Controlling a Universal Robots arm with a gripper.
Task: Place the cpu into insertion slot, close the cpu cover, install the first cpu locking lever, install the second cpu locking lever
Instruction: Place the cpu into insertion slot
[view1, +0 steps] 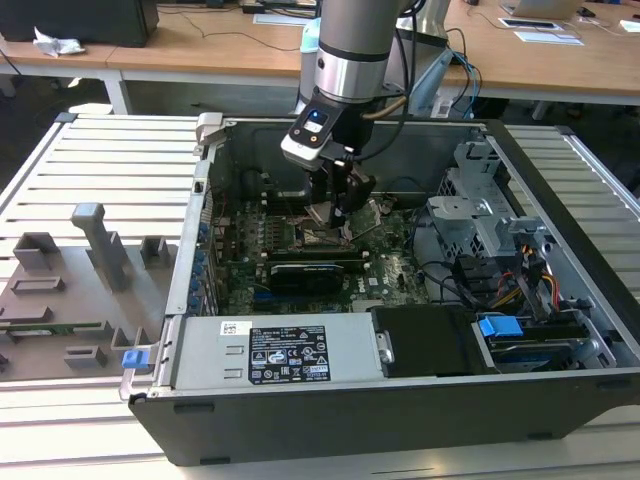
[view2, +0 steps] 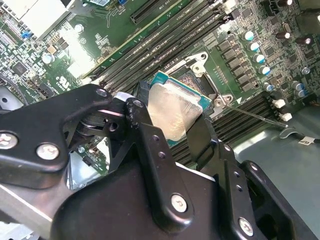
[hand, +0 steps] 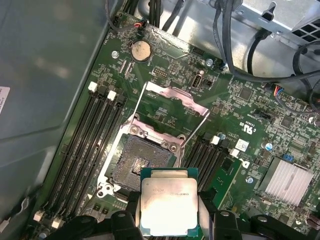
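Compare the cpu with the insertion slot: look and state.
The cpu has a pale silver-grey top; the insertion slot is a dark field inside a silver rim. The cpu is gripped by the end effector above the board; the insertion slot sits fixed in it, empty, its cpu cover swung open. Both are square and of similar footprint.

Arm: grey-silver cylinder, black cable alongside, blue-lit white module at wrist. Gripper: matte black angular links, silver screws.

Lab, slatted workbench, open computer case, desks
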